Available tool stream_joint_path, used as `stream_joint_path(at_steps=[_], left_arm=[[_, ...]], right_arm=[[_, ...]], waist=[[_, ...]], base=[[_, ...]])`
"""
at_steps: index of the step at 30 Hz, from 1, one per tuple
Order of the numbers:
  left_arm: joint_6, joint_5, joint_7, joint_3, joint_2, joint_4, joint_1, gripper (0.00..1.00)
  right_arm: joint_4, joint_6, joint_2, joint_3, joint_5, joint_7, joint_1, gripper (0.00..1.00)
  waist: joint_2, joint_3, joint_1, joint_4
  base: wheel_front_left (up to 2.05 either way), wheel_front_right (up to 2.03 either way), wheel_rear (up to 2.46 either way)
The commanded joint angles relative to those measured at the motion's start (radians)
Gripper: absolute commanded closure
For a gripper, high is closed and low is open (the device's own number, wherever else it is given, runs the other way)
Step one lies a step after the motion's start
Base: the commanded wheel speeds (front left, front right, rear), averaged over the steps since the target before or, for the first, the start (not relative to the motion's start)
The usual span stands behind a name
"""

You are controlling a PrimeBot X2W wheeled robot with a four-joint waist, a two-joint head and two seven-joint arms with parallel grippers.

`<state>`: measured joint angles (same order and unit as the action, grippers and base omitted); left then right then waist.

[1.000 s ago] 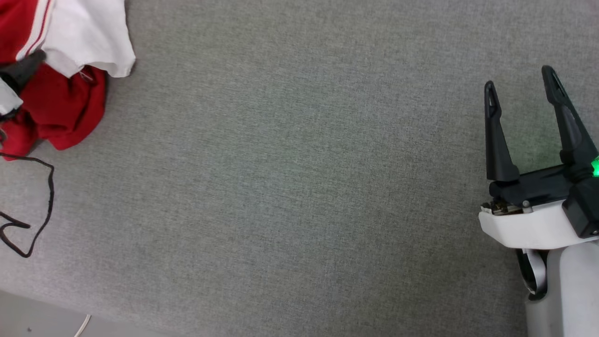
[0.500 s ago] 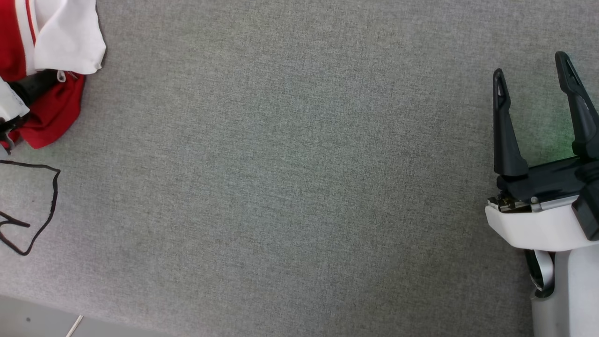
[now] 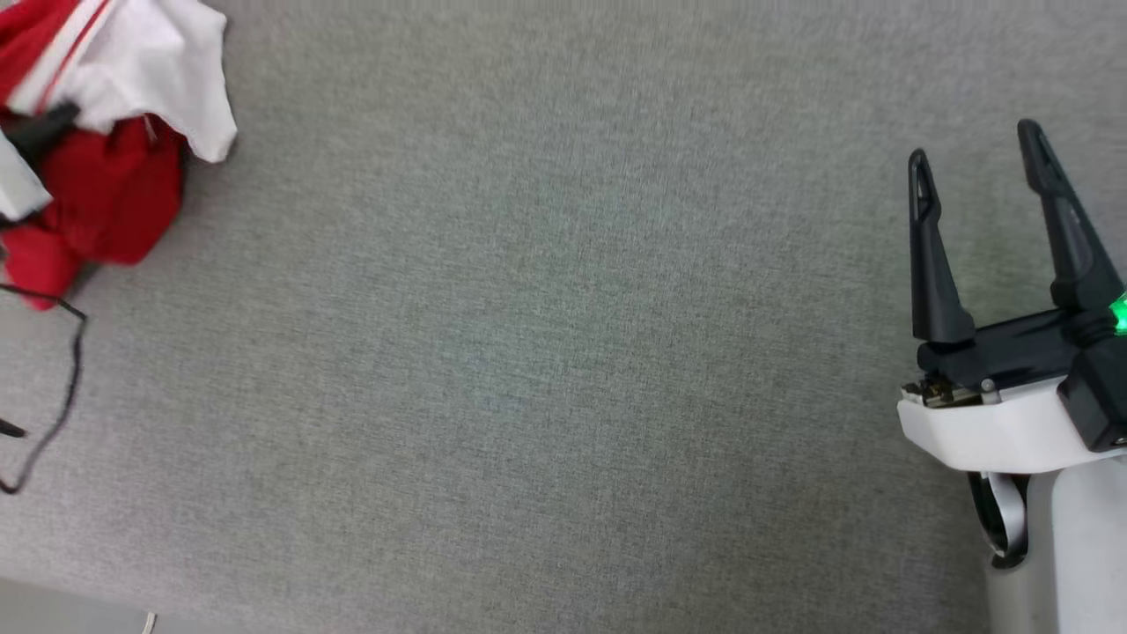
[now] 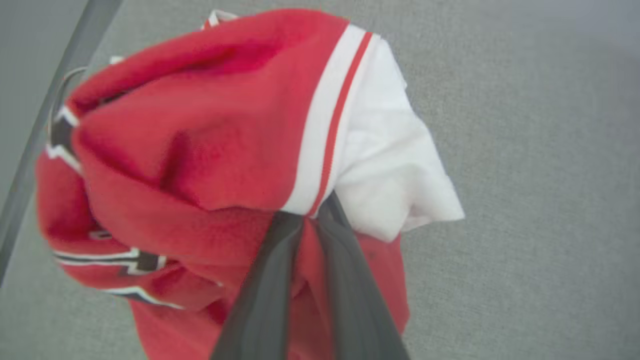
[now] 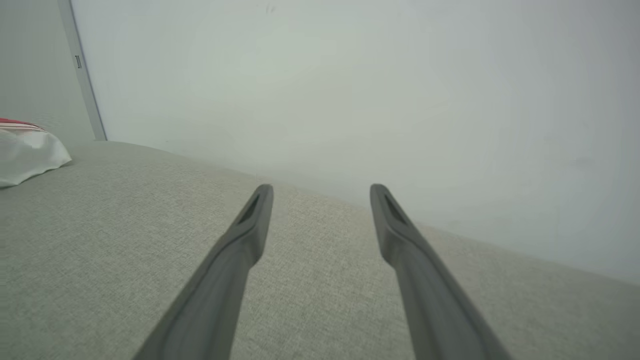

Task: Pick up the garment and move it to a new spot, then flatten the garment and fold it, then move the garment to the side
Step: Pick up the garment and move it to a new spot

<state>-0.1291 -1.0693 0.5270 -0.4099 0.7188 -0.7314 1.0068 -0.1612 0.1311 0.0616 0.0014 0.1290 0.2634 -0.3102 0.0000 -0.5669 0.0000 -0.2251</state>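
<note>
Cloth in a grey weave covers the flat surface (image 3: 563, 352) seen from the robot's head. At ten o'clock in that view, against the left edge, the garment (image 3: 114, 189) sits in a crumpled red bunch, slightly blurred, with a white sleeve (image 3: 167, 75) flopping over its top. The left gripper (image 4: 311, 214) reaches into the bunch from the left edge. Its own wrist view shows its two dark fingers drawn together to a narrow point. The tips pinch the fabric right where the red-and-white striped trim (image 4: 330, 125) meets the sleeve, and a fold of red cloth is caught between the fingers lower down. From that camera the garment bulges from nine o'clock round to two o'clock, with the red body on the left and the white sleeve on the right. Bits of black-and-white lettering (image 4: 125, 260) show at eight o'clock. Whether the bunch rests on the surface or hangs just above it cannot be told. A thin black cable (image 3: 76, 370) loops over the surface at eight o'clock in the head view, just below the garment. The right gripper (image 3: 975, 148) stands at three to four o'clock, well apart from the garment. Its fingers are spread wide with only grey cloth showing between them, and a green light (image 3: 1120, 315) glows on its base. Its wrist view shows that wide gap too, a pale wall (image 5: 350, 75) at twelve o'clock, and the sleeve's white edge at nine o'clock.
</note>
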Motion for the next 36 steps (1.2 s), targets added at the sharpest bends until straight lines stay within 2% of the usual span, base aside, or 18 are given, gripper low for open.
stream_joint_path(at_steps=[1, 4, 5, 10, 16, 18, 23, 30, 36], left_arm=[[0.0, -0.006, -0.013, -0.022, 0.028, 0.038, 0.022, 1.0], [0.0, -0.005, -0.027, -0.069, 0.063, 0.116, 0.051, 1.0], [0.0, 0.013, -0.038, -0.119, 0.094, 0.201, 0.084, 1.0], [0.0, 0.032, -0.027, -0.182, 0.114, 0.308, 0.137, 1.0], [0.0, 0.062, -0.009, -0.255, 0.117, 0.444, 0.213, 1.0], [0.0, 0.075, -0.003, -0.296, 0.104, 0.505, 0.245, 1.0], [0.0, 0.09, 0.002, -0.357, 0.074, 0.575, 0.277, 1.0], [0.0, 0.109, -0.014, -0.491, -0.021, 0.658, 0.291, 1.0], [0.0, 0.1, -0.05, -0.626, -0.109, 0.698, 0.254, 1.0]], right_arm=[[0.008, -0.001, -0.007, -0.002, -0.007, 0.002, 0.016, 0.0], [0.019, -0.001, -0.01, -0.008, -0.018, 0.002, 0.033, 0.0], [0.027, -0.001, -0.012, -0.016, -0.028, 0.002, 0.044, 0.0], [0.036, -0.001, -0.012, -0.021, -0.064, 0.002, 0.062, 0.0], [0.043, -0.001, -0.013, -0.025, -0.112, 0.002, 0.072, 0.0], [0.043, -0.001, -0.013, -0.026, -0.128, 0.002, 0.077, 0.0], [0.042, -0.001, -0.013, -0.028, -0.146, 0.002, 0.081, 0.0], [0.035, -0.001, -0.013, -0.038, -0.163, 0.002, 0.084, 0.0], [0.036, -0.001, -0.013, -0.04, -0.171, 0.002, 0.083, 0.0]], waist=[[0.0, 0.053, 0.0, 0.011], [0.0, 0.093, 0.0, 0.019], [0.0, 0.128, 0.0, 0.031], [0.0, 0.164, 0.0, 0.061], [0.0, 0.197, 0.0, 0.133], [0.0, 0.206, 0.0, 0.177], [0.0, 0.207, 0.0, 0.231], [0.0, 0.196, 0.0, 0.306], [0.0, 0.189, 0.0, 0.336]], base=[[0.0, 0.0, 0.0], [0.0, 0.0, 0.0], [0.0, 0.0, 0.0], [0.0, 0.0, 0.0], [0.0, 0.0, 0.0], [0.0, 0.0, 0.0], [0.0, 0.0, 0.0], [0.0, 0.0, 0.0], [0.0, 0.0, 0.0]])
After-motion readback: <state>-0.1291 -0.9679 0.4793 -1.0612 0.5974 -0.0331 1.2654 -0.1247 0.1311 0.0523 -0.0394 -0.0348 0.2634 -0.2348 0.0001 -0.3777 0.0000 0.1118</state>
